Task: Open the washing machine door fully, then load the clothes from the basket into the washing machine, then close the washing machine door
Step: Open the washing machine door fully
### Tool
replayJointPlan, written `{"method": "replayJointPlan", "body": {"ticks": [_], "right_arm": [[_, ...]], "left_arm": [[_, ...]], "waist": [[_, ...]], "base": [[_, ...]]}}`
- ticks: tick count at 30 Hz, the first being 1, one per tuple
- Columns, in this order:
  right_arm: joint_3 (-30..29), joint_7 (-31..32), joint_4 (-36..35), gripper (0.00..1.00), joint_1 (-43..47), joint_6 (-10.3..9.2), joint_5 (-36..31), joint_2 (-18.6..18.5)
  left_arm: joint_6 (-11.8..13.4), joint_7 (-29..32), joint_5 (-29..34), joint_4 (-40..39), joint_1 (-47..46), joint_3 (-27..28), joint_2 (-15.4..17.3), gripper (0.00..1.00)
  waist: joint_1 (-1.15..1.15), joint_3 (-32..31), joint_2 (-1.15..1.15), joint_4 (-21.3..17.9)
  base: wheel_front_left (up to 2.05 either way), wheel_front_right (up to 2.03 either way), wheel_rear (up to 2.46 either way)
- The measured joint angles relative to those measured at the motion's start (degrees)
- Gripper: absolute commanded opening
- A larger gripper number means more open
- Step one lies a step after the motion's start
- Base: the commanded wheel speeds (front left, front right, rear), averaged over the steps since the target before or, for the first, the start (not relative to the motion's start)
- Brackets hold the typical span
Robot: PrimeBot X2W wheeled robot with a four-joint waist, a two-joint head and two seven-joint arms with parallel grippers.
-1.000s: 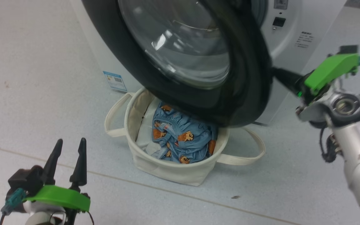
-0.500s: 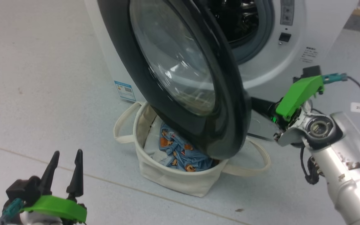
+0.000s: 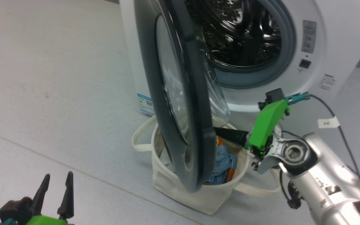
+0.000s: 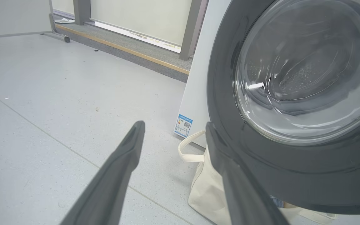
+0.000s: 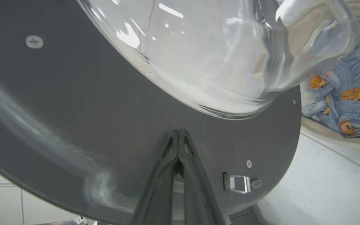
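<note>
Count: one washing machine [image 3: 323, 37], bearing one door [image 3: 180, 93] and one blue label sticker [image 3: 145, 104] low on its side. In front of the washing machine: one basket [image 3: 198, 193] with two loop handles [image 3: 138, 142], holding one bear-print garment [image 3: 225, 164]. Two grippers near the washing machine: left gripper [image 3: 58, 175], right gripper [image 5: 177, 131].

Washing machine door [image 3: 198, 103]: black plastic rim, glossy on the outer face; the inner face is matt dark grey, with a dull pale smear and small bright metal screws [image 5: 34, 41]. Its centre is a bowl [image 5: 223, 56] of clear, smooth, highly reflective glass.
Washing machine [image 3: 339, 47]: smooth white cabinet with a light sheen.
Drum [image 3: 245, 28]: polished, perforated steel.
Seal [image 3: 289, 47]: matt grey rubber.
Sticker [image 4: 183, 125]: smooth printed label.
Basket [image 3: 195, 193]: matt cream canvas with cloth handles.
Clothes [image 3: 225, 161]: soft, gathered light blue printed fabric.
Floor [image 3: 58, 78]: pale grey, speckled, low sheen.
Left gripper [image 4: 174, 125]: fingers [image 4: 117, 175] of dark matt plastic.
Right arm [image 3: 327, 184]: scuffed silver metal, carrying a bright green plastic bracket [image 3: 267, 123].
</note>
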Motion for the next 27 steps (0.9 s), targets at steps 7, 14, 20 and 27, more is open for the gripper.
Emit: {"method": "replayJointPlan", "body": {"ticks": [7,14,20,27], "right_arm": [[0.6,-1.0,0.8,0.0,0.8,0.01,0.0,3.7],[1.0,-1.9,3.5,0.0,0.3,0.01,0.2,6.1],[1.9,-2.5,4.3,0.0,-1.8,0.01,1.4,7.6],[3.2,-2.6,4.4,0.0,-3.3,0.01,2.8,8.1]], "left_arm": [[0.1,0.0,-0.1,0.7,0.7,0.2,1.0,1.0],[0.4,0.0,-0.4,0.5,0.6,0.4,1.3,1.0],[0.6,0.0,-0.6,0.1,0.5,1.2,1.3,1.0],[1.4,0.0,-0.7,-1.9,0.6,2.7,1.1,1.0]], "waist": [[0.0,-1.2,0.0,4.3],[0.01,-0.2,0.0,8.3],[0.01,1.2,0.0,10.2],[0.01,2.2,0.0,10.9]], "base": [[0.0,0.0,0.0],[0.0,0.0,0.0],[0.0,0.0,0.0],[0.0,0.0,0.0]]}}
